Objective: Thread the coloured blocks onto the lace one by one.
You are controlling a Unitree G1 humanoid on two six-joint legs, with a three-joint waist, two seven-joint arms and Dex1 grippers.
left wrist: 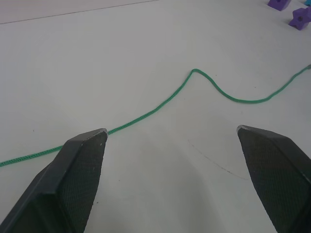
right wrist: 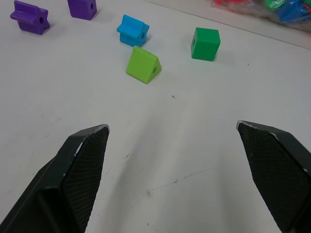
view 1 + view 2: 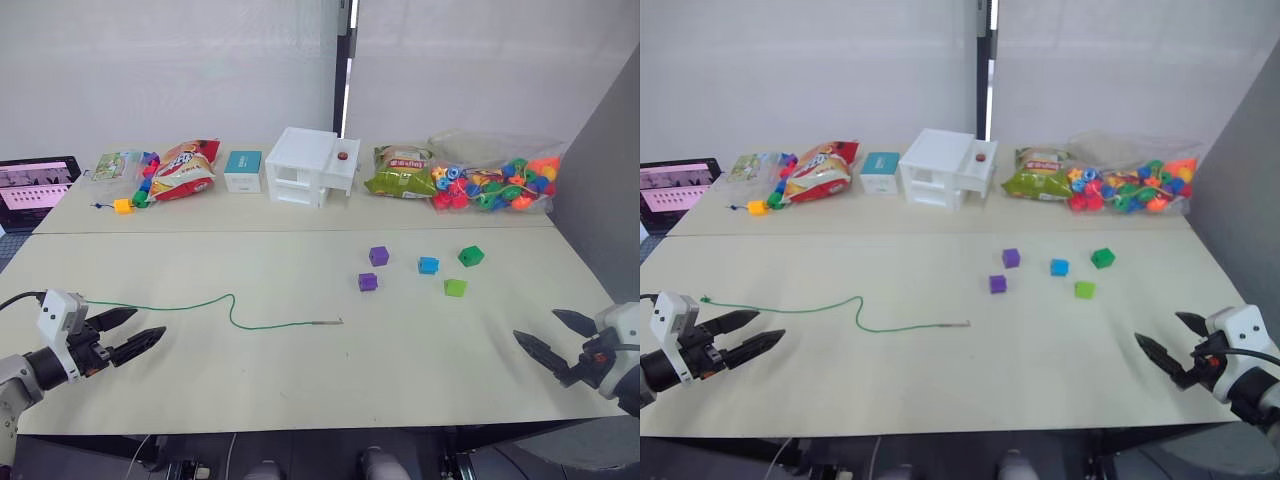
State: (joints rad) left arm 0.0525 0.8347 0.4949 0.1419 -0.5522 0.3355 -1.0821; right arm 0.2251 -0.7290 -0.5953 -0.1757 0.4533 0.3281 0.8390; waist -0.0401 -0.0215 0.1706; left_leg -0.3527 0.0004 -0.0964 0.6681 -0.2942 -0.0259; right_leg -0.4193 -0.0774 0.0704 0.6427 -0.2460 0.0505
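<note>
Lace [image 3: 232,309] lies loose and wavy across the counter [image 3: 300,380], five coloured blocks [image 3: 428,265] scattered well apart from its stiff tip, while the left tool [image 3: 128,333] by its far end and the right tool [image 3: 552,336] both gape, empty.

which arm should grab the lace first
Left. The open left gripper hovers above the table right beside the green lace, which runs past its fingers. The open right gripper is at the far side, nearer the coloured blocks, better suited to picking those.
</note>
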